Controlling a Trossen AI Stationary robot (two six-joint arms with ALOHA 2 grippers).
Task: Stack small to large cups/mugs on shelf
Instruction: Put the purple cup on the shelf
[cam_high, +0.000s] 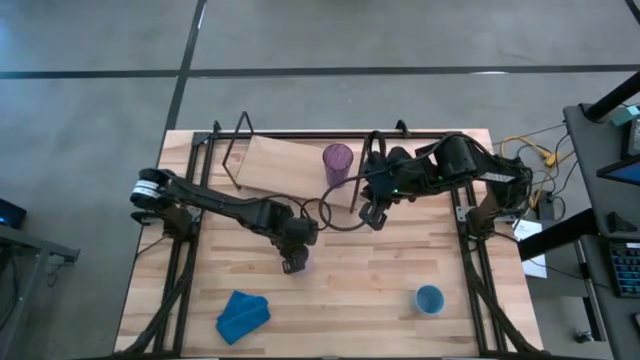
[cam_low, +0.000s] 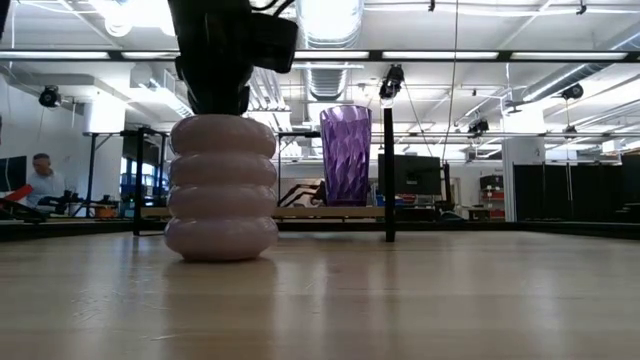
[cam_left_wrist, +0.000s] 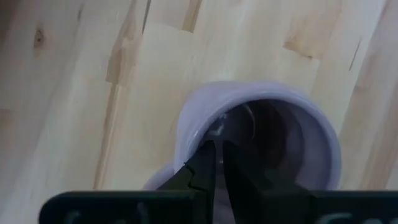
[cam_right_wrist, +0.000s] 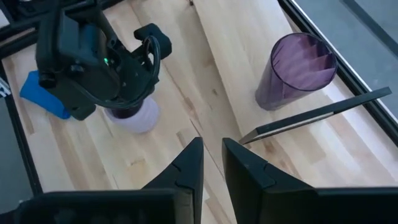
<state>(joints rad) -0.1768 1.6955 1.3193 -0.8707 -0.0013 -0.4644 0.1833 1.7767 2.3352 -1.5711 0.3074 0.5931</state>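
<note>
Three vessels sit well apart: the mug (cam_high: 299, 262) stands on the table (cam_high: 380, 310) near its middle, the tumbler (cam_high: 337, 165) stands upright on the shelf (cam_high: 275, 165) near that board's right end, and the blue cup (cam_high: 429, 299) sits alone toward the table's front right. The left gripper (cam_high: 294, 260) is right over the mug, its jaws nearly together, with both fingertips inside the mouth. The right gripper (cam_high: 372, 214) hangs just off the shelf's front right corner, beside the tumbler but clear of it, its jaws close together with a narrow gap, holding nothing. A blue cloth (cam_high: 243, 313) lies near the front left edge. Bare wood lies between mug and shelf, and between mug and cup.
</note>
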